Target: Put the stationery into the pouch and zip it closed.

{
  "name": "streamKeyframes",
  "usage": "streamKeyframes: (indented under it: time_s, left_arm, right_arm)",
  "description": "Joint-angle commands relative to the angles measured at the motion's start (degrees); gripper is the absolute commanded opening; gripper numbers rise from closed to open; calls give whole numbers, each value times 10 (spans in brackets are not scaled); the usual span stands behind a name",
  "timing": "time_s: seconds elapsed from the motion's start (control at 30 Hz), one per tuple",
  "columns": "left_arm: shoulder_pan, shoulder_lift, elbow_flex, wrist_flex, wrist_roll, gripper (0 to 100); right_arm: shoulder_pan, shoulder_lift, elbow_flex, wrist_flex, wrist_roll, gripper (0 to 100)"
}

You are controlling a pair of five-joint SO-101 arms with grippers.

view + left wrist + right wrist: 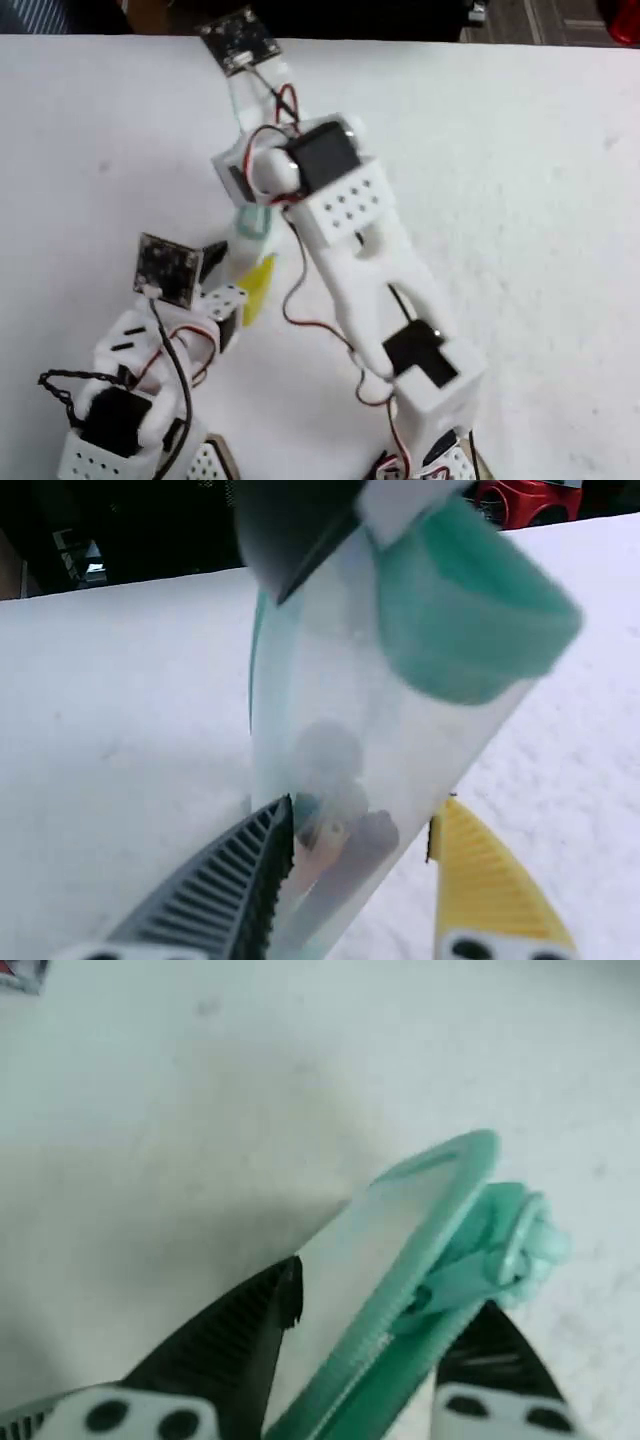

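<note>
Clear pouch (320, 680) with stationery (345, 840) inside, clamped by right tool (390, 1290)

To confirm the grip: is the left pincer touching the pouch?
Touching. In the left wrist view the left pincer is open at the pouch, grey finger pressed against it.

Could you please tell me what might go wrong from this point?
1. The left claw is open at the pouch beside the stationery inside; a slip by the right claw could drop it onto the table.
2. The right claw sits at the zipper slider; a skewed pull may jam the zip or tug the pouch free.
</note>
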Motion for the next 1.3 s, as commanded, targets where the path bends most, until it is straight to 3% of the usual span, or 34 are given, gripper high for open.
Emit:
streamKeyframes:
  time_s: [0.0,0.07,0.23,0.57,0.67,0.77,0.83,1.0,1.13,1.27]
  left_arm:
    - [31,0,-19,2,-32,267]
    - [27,0,-22,3,-33,269]
    - [27,0,-24,2,-34,271]
    - [27,0,-22,2,-74,267]
    - [26,0,-22,2,-74,267]
    - [-10,0,-23,-9,-74,232]
    - [-58,0,-21,-32,-74,191]
    - [-136,0,-6,-81,-19,163]
    - [-165,0,13,-114,32,162]
    - [-173,0,15,-120,36,162]
  right_arm:
    - [-3,20,3,-1,-6,89]
    - [9,30,3,-6,-6,3]
    - [52,18,-25,-12,-6,19]
    - [134,-25,-220,-11,1,17]
    - [144,-28,-236,-2,108,17]
    - [124,-30,-203,30,394,17]
    - [136,-54,-144,29,505,17]
    - [123,-149,28,27,551,17]
    - [87,-240,215,27,652,18]
    - [65,-322,363,24,677,19]
